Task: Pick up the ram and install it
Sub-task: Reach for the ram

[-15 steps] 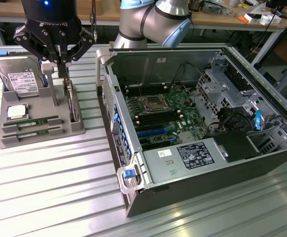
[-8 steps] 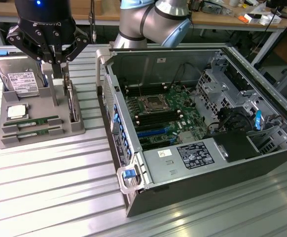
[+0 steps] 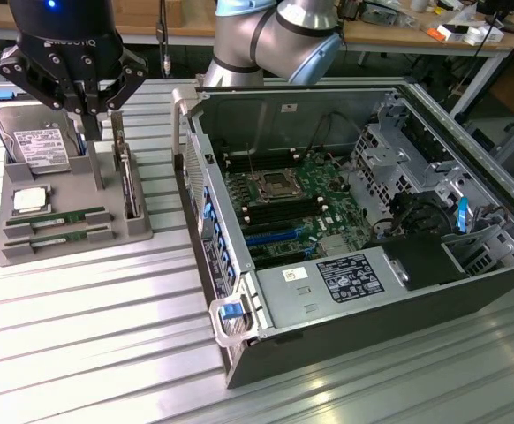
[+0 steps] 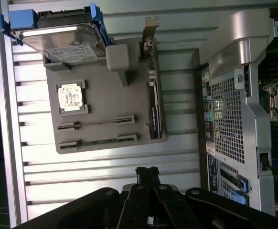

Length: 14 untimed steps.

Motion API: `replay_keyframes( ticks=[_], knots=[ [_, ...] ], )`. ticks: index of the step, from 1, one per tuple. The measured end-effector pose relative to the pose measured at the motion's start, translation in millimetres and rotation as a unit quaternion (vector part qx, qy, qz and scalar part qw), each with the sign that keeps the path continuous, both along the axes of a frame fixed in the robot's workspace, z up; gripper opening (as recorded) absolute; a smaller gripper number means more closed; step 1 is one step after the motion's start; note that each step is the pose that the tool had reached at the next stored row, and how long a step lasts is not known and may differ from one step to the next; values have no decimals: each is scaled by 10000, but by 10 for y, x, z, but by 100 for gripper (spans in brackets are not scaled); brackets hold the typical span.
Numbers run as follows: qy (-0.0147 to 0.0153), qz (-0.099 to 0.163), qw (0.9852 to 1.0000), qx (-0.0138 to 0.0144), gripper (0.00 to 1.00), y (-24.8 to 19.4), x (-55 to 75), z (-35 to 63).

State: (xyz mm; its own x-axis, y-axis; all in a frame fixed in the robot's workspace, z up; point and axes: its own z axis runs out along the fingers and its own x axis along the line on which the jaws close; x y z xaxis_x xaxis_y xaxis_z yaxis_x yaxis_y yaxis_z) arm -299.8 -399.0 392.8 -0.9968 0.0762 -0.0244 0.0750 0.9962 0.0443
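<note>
Ram (image 4: 96, 122) stands on edge in tray (image 4: 105, 95), hand (image 4: 147, 171) apart.

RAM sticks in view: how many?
2. One ram stick in the slot beside the processor chip, the second ram stick in the outermost slot. Motherboard slots may hold more; can't tell.

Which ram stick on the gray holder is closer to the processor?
The inner ram stick, next to the processor; the other stick lies along the holder's edge.
</note>
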Motion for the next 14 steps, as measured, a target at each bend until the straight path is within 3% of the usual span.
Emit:
replay_keyframes(
  ticks=[14],
  knots=[
    [0,0,10000,0,10,0,-177,-1]
  ],
)
